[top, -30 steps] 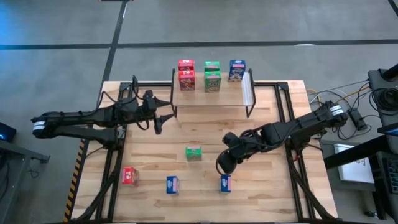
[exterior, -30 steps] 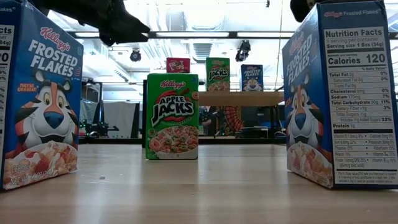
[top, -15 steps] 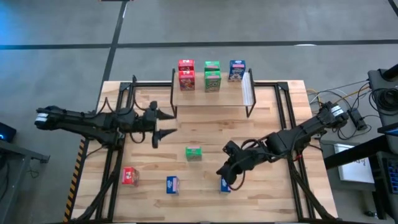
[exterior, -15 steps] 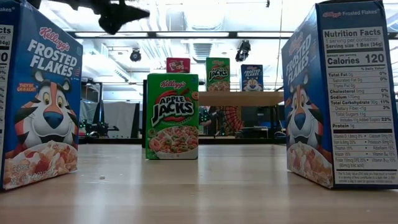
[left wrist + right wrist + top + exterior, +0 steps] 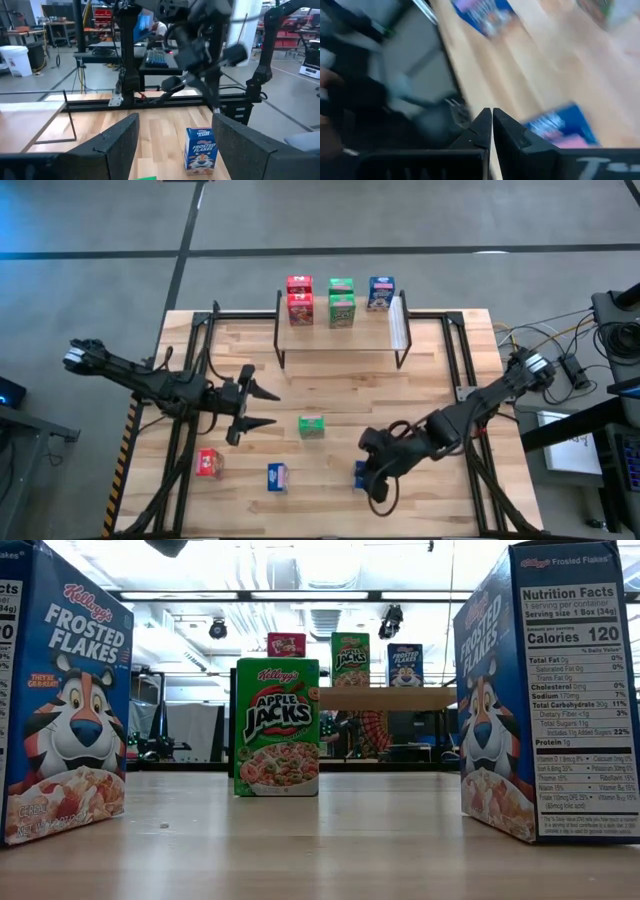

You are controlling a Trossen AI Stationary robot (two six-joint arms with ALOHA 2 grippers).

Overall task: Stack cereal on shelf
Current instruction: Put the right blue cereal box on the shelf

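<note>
Standing upright on the table [image 5: 420,380], a blue cereal box [image 5: 361,474] is seen below the right gripper [image 5: 377,480], whose fingers are pressed together. The left gripper [image 5: 262,408] is spread wide beside the green box [image 5: 311,426], holding nothing.

Count, high view. Cereal boxes: nine in all.

Red: three. Two on the shelf [image 5: 340,332], at [image 5: 298,284] and [image 5: 300,309]; one on the tabletop [image 5: 430,380] at [image 5: 208,463].

Green: three. Two on the shelf, at [image 5: 341,286] and [image 5: 342,311]; one on the tabletop at [image 5: 311,426].

Blue: three. One on the shelf at [image 5: 380,293]; two on the tabletop, at [image 5: 277,476] and [image 5: 361,474].

Shelf total: five. Tabletop total: four.

Shelves: one. Arms: two, one tool each.
</note>
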